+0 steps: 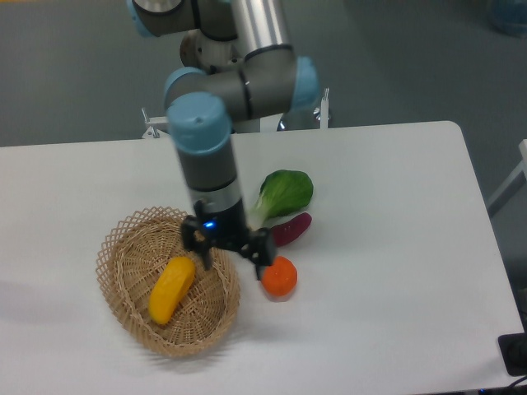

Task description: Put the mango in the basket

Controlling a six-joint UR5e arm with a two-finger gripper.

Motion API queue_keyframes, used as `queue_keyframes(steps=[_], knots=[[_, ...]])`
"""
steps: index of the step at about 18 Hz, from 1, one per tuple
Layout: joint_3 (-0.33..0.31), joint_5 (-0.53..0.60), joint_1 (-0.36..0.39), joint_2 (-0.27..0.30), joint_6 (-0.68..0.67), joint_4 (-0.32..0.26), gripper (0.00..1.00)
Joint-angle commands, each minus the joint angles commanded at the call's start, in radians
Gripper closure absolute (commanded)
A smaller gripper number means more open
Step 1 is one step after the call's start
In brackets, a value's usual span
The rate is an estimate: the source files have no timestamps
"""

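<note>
Mango lies inside the wicker basket, released. Your claw hangs spread and empty above the rim; sweeping low could clip the basket or orange.

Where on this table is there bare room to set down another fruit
The widest bare stretch is the right side, past the orange to the table edge. The strip behind the basket is bare too. It is crowded mid-table, where gripper, greens and purple vegetable cluster.
</note>
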Motion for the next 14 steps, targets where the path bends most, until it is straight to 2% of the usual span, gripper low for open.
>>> queue_keyframes(steps=[2,4,8,10,14], knots=[[0.002,-0.011,0.078,0.005,0.14,-0.058,0.0],[0.002,-0.012,0.115,0.043,0.221,-0.132,0.0],[0.024,-0.017,0.186,0.081,0.352,-0.282,0.0],[0.026,-0.028,0.213,0.107,0.398,-0.315,0.0],[0.037,-0.104,0.244,0.112,0.394,-0.321,0.0]])
